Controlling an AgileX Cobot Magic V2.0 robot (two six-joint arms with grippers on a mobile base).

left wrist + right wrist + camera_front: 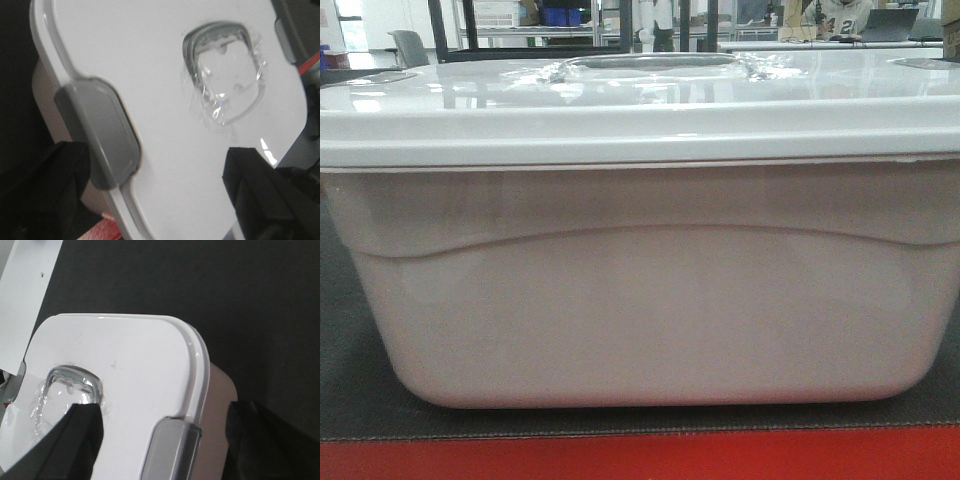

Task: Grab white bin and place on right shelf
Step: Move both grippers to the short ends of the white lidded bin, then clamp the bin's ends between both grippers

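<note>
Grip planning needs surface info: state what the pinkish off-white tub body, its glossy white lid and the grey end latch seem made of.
Pinkish off-white tub body: likely translucent plastic, satin finish; moulded ridge, rounded corners. Glossy white lid: probably hard plastic; it mirrors its surroundings. Grey end latch: seemingly plastic, duller; soft sheen only.

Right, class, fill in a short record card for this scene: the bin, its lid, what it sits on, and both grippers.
bin: off-white, upright, lid on
lid: glossy white, clear film over its centre recess
latches: grey latch at one end, second latch at the other
surface: dark mat with a red edge in front
left gripper: open, grey latch between its fingers
right gripper: open, second latch between its fingers
contact with bin: cannot tell
</note>
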